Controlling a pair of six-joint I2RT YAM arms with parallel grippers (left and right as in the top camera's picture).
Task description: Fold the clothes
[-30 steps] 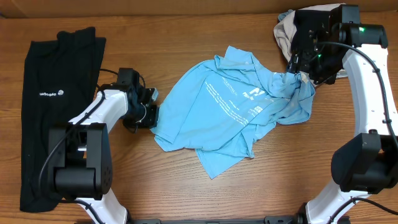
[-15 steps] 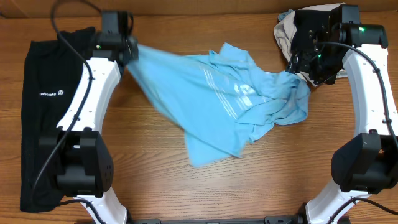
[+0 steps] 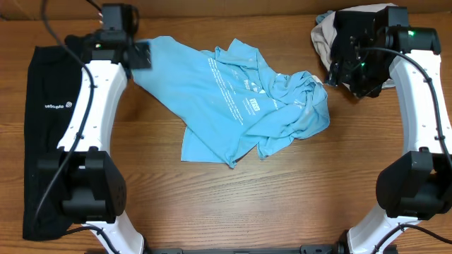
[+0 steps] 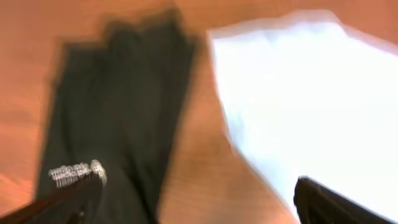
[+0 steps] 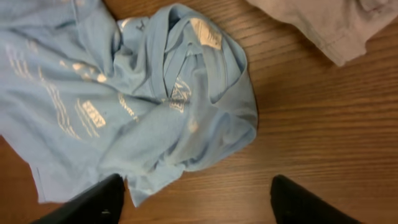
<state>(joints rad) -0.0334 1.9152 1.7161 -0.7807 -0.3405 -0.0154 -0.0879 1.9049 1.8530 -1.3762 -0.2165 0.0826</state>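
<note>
Overhead light is bright and even, with soft shadows on the table (image 3: 212, 204). Motion blur smears the left wrist view; ahead of the left claw (image 4: 199, 208) the light blue T-shirt (image 4: 311, 93) glares almost white. Beyond the right claw (image 5: 196, 200) the picture is crisp, its fingers (image 5: 93, 202) dark and unfocused.

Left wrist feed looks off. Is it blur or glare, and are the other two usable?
Left wrist: motion-blurred, light blue T-shirt blown out almost white, black garment logo smeared. Right wrist: sharp, the shirt's lettering crisp. Overhead: sharp and evenly lit.
</note>
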